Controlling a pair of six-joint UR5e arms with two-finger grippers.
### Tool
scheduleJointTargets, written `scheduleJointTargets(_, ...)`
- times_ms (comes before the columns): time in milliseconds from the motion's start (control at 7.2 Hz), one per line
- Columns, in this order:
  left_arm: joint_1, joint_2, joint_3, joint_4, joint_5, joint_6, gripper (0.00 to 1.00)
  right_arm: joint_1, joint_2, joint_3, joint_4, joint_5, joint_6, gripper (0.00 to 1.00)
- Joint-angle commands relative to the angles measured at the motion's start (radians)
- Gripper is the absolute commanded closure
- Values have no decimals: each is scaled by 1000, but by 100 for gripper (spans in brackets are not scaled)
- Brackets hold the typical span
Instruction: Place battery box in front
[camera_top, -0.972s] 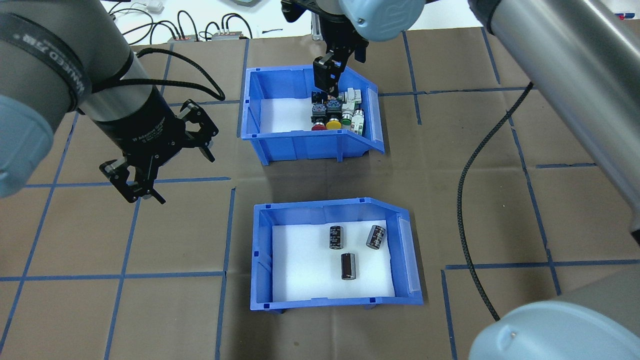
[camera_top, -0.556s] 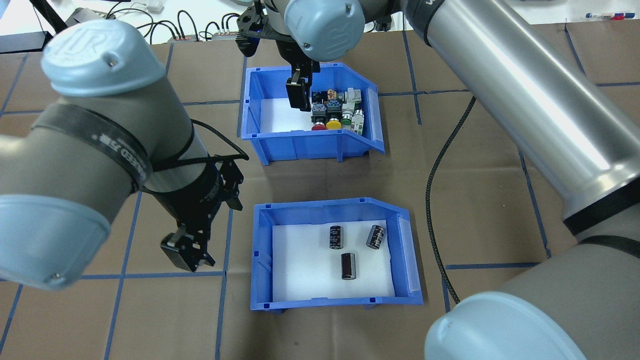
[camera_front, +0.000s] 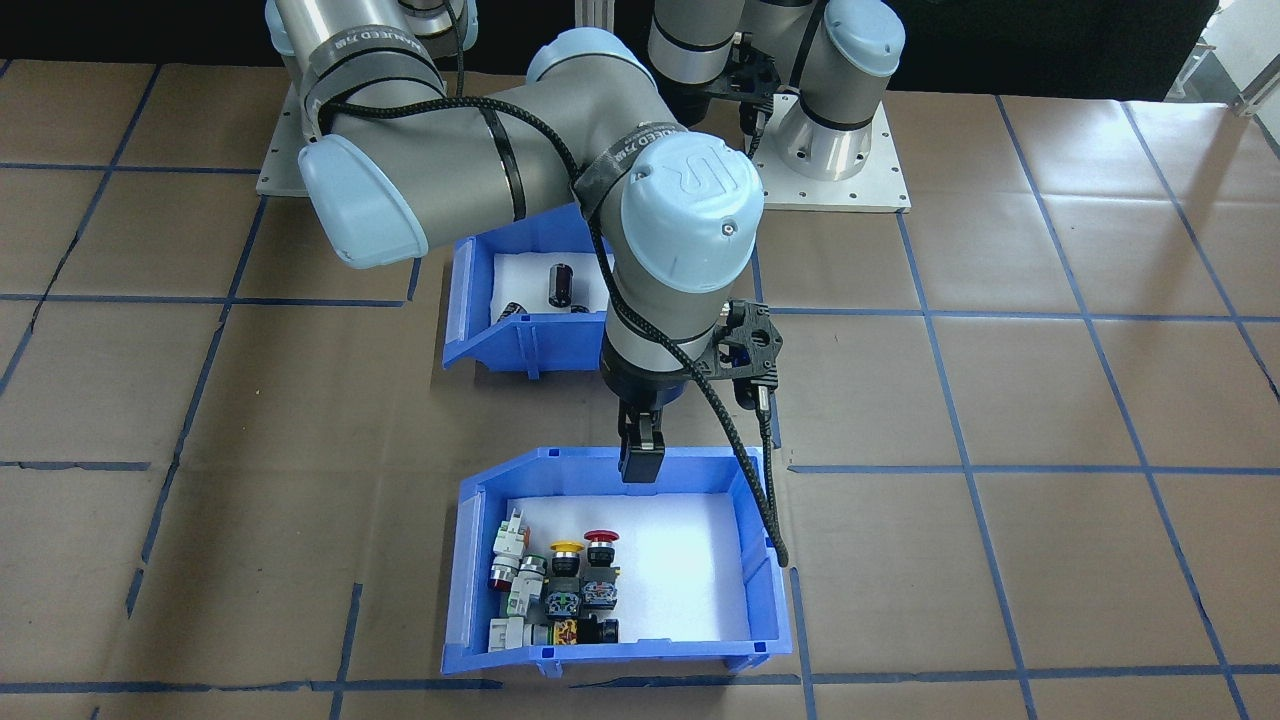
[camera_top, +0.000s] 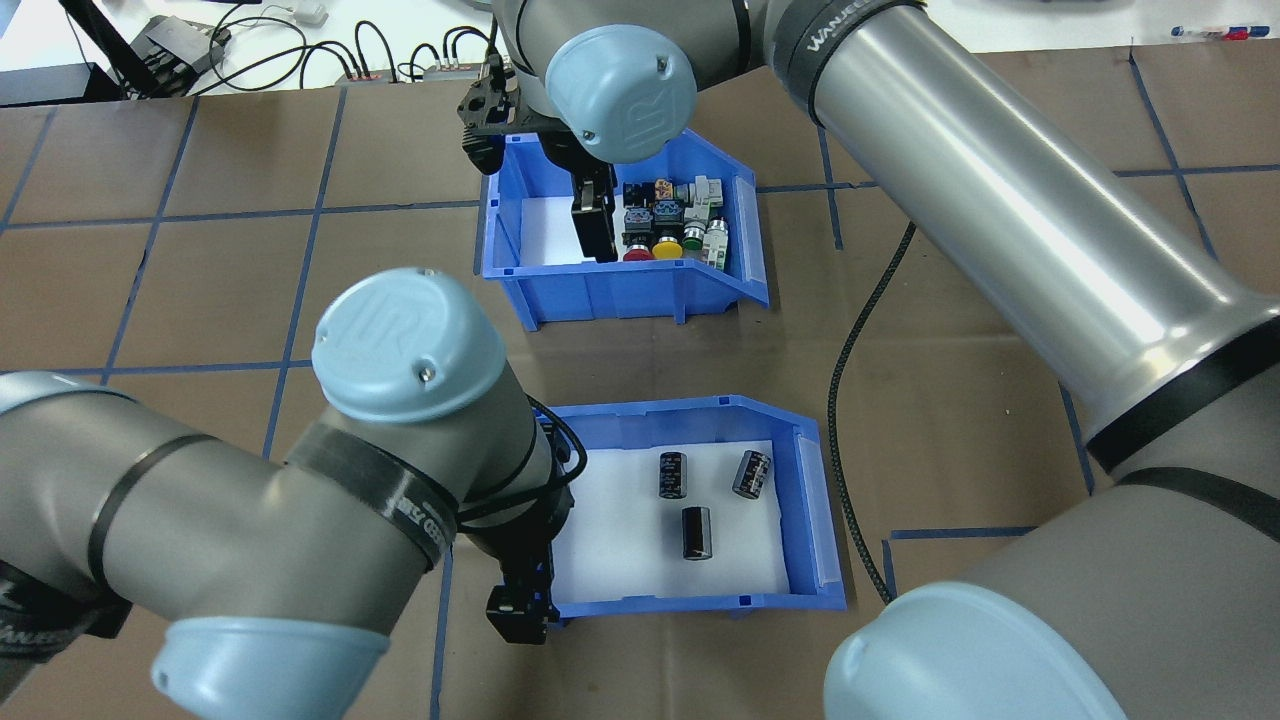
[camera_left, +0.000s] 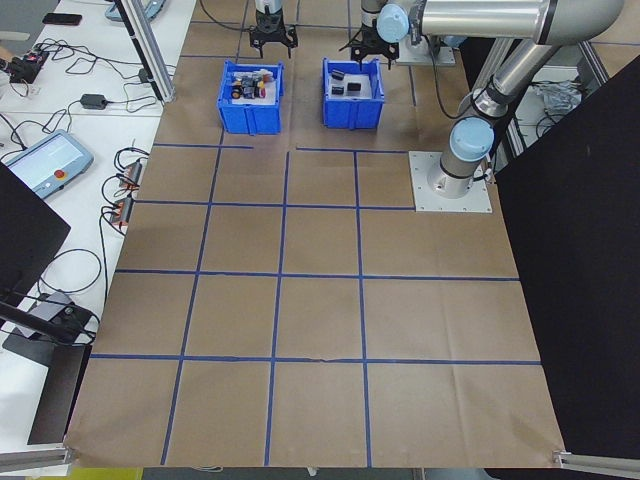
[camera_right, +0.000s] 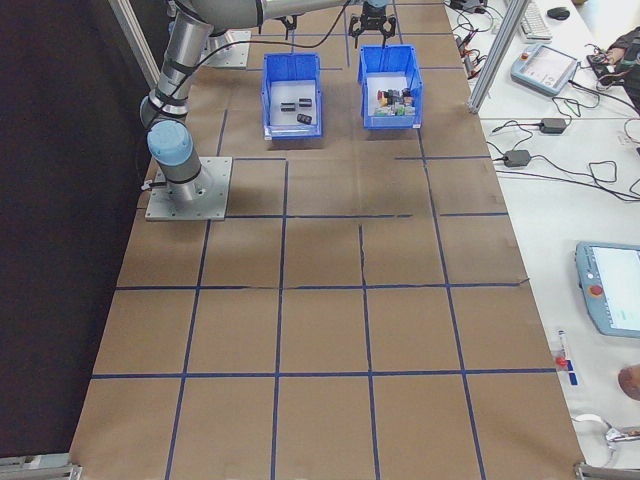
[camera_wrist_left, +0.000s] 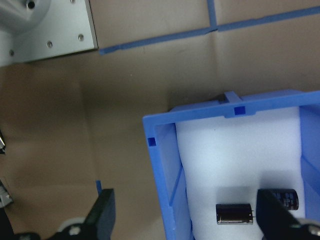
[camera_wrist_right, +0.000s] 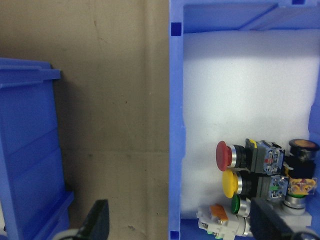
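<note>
Moved: left gripper (camera_top: 520, 610) has gone from the bare table over to the battery box (camera_top: 672, 594) left wall; right gripper (camera_top: 594, 225) has shifted nearer the switch bin's near wall.
Left gripper: fingers wide, hovering above the box wall.
Right gripper: fingers wide, hovering above the wall of the switch bin (camera_top: 640, 285).
Battery box: on table, nearer the robot than the switch bin, three cells (camera_top: 696, 490) on white liner.

Robotics lab: two arms are sitting bolted via a metal base plate (camera_left: 450, 186) to a table (camera_left: 320, 330) w/ brown paper and blue tape grid; side benches are holding teach pendants (camera_right: 612, 288), cables, power bricks; aluminium frame posts (camera_left: 145, 45) are standing alongside.
</note>
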Motion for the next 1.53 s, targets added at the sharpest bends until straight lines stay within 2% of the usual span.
scheduleJointTargets(0, -59, -9, -83, 94, -9, -110, 0, 10, 64, 14, -99, 1, -5, 0)
scheduleJointTargets(417, -92, -29, -149, 276, -9, -170, 0, 9, 119, 35, -133, 45, -10, 0)
scheduleJointTargets(694, -96, -68, -149, 296, -9, -167, 0, 9, 104, 107, -185, 45, 7, 0)
scheduleJointTargets(833, -98, -99, -147, 334, -9, -167, 1, 7, 94, 120, -189, 44, 10, 6)
scheduleJointTargets(1111, -103, -145, -146, 344, -11, -162, 1, 9, 84, 115, -187, 39, 25, 51)
scheduleJointTargets(1250, -118, -171, -147, 345, -11, -165, 1, 7, 83, 112, -187, 34, 25, 69)
scheduleJointTargets(1389, -133, -202, -147, 388, -11, -185, 3, 6, 81, 106, -187, 36, 25, 82)
